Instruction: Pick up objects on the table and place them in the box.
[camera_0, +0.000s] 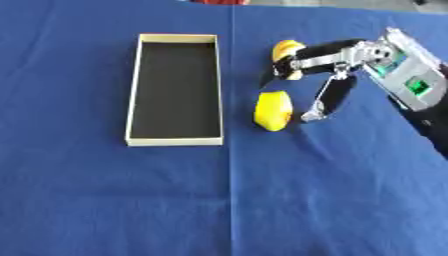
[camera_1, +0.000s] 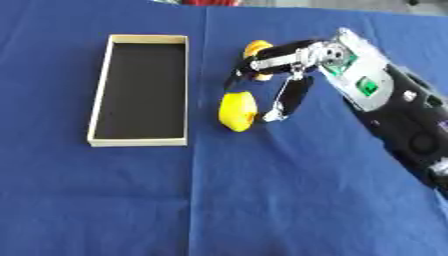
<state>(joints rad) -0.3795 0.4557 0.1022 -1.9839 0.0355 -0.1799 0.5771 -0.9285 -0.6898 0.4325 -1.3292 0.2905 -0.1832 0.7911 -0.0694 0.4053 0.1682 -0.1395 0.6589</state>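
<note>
The right hand reaches in from the upper right, fingers spread and hanging down over the blue desk. Right under it lies a yellow lemon-like object, its long axis running roughly toward and away from the robot, the nearer end slightly tapered. One finger comes down on the object's right side, its tip at or just beside the yellow skin; the thumb side curves down toward the object's far end. The hand is open, fingers partly bent, and it straddles the object without closing round it; whether any tip actually touches cannot be told.

Behind the hand, half hidden by the dark fingers, sits a second yellow-orange object; only its upper part and a bit of its lower edge show, and its shape is unclear.

To the hand's left lies the box, a long shallow tray with pale walls and a dark floor, its long axis parallel to the lemon-like object's. Between the box's right wall and the object there is only bare blue cloth.

The right eye view shows much more of the black forearm running to the lower right; the left eye view cuts it off at the edge. The green panel on the wrist shows in both.
</note>
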